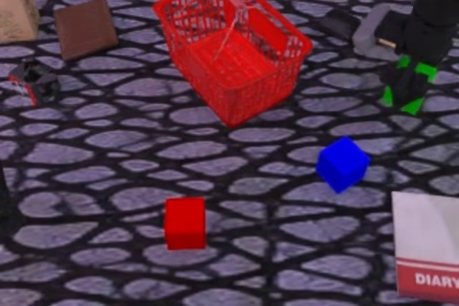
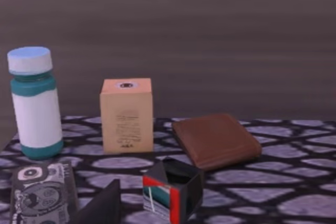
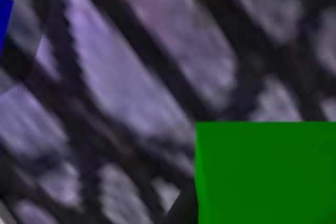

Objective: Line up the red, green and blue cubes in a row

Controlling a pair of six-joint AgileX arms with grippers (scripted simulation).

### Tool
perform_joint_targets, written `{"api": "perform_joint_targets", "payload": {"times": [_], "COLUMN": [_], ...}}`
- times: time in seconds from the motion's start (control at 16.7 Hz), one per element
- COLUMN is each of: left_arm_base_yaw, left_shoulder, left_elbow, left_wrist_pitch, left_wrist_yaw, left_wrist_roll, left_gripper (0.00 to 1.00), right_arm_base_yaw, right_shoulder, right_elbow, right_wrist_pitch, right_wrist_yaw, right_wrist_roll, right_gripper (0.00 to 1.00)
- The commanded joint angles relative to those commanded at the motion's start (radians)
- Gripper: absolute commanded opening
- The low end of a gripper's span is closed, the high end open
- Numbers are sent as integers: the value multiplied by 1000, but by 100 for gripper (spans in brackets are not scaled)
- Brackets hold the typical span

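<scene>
Your three cubes, not yet in a row.
Red cube (image 1: 185, 223) front centre; blue cube (image 1: 343, 164) right, turned; green cube (image 1: 409, 88) far right, mostly hidden.

Smooth matt red cube (image 1: 185, 223), blue cube (image 1: 343, 164), green cube (image 3: 265, 171); plastic-looking mesh basket (image 1: 233, 44); rough stone-patterned tabletop (image 1: 107, 177).

Right arm (image 1: 430, 12) reaching down, far right

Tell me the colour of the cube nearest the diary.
Blue cube; clearest in the top view.
</scene>
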Motion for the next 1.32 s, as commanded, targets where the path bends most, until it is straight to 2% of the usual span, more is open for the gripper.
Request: {"api": "perform_joint_targets", "payload": {"times": [0.24,0.54,0.72,0.9,1.14,1.32], "left_arm_base_yaw": [0,0,0,0,0,0], "left_shoulder": [0,0,0,0,0,0], "left_elbow": [0,0,0,0,0,0], "left_wrist_pitch": [0,0,0,0,0,0], "left_wrist_yaw": [0,0,0,0,0,0], "left_wrist_roll": [0,0,0,0,0,0], "left_gripper": [100,100,100,100,100,100], "right_arm_base_yaw": [174,487,630,679,676,674], "right_shoulder": [-59,-156,-209,-234,-229,-211], "right_elbow": [-78,-217,-283,-310,-310,-362], "right_wrist_pitch": [18,47,65,74,75,146], "right_wrist_yaw": [0,-3,-2,-1,-2,-2], "right_wrist_roll": [29,75,98,108,109,112], "right_gripper": [0,0,0,0,0,0]}}
